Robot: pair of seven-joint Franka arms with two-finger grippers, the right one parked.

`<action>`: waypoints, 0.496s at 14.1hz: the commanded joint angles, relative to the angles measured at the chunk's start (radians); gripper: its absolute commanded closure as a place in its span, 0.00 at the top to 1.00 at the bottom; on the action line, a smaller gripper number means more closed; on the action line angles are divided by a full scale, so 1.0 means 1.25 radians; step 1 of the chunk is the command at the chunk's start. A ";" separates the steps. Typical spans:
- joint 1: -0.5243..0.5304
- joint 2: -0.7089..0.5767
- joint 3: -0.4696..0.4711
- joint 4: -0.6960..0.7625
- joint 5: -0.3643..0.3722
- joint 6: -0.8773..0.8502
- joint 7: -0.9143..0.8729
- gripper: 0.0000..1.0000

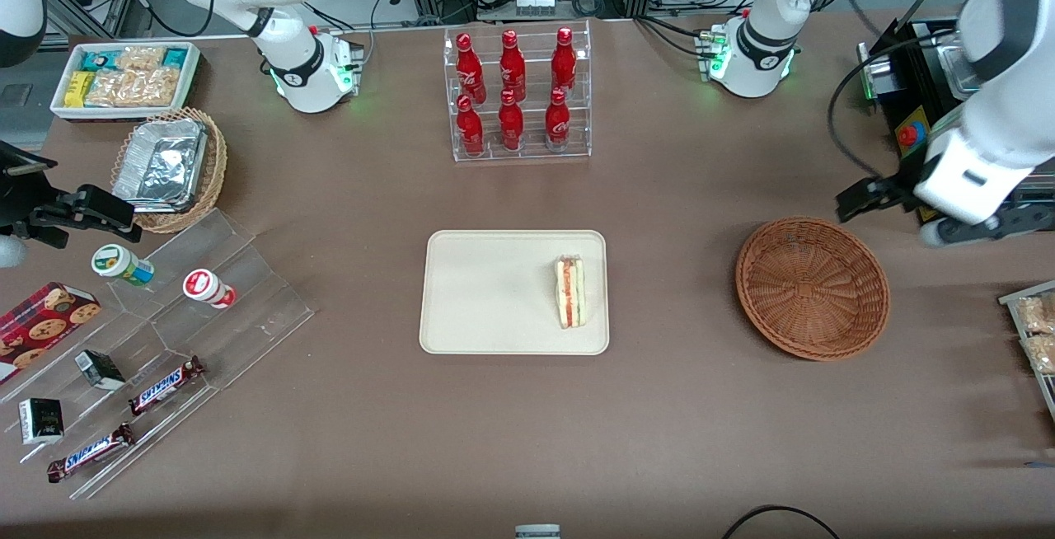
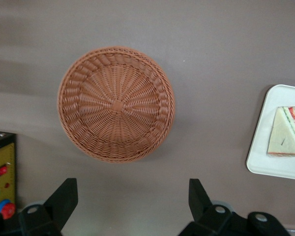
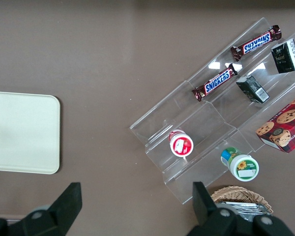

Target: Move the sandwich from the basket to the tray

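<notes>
Wedge sandwich (image 1: pixel 569 291) standing on its narrow edge on cream tray (image 1: pixel 478 292) near its basket-side rim — job seemingly done — with gripper (image 2: pixel 132 196) empty, fingers apart, raised above emptied wicker basket (image 1: pixel 812 287).

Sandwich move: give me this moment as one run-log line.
sandwich: on tray, at the end nearest the basket | basket: empty | gripper: open, empty, above table beside basket

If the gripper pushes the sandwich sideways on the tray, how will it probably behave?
The sandwich stands on a narrow edge near the rim of the tray, so it may tip over. Its layered bread looks soft and probably squashes easily. The open gripper hangs above the table beside the empty basket.
</notes>
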 commanded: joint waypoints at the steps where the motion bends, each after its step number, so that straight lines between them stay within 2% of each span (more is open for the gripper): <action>1: 0.019 0.006 -0.014 0.076 0.002 -0.053 0.069 1.00; 4: 0.076 0.001 -0.080 0.095 0.005 -0.092 0.084 1.00; 7: 0.089 0.002 -0.089 0.131 0.005 -0.104 0.082 1.00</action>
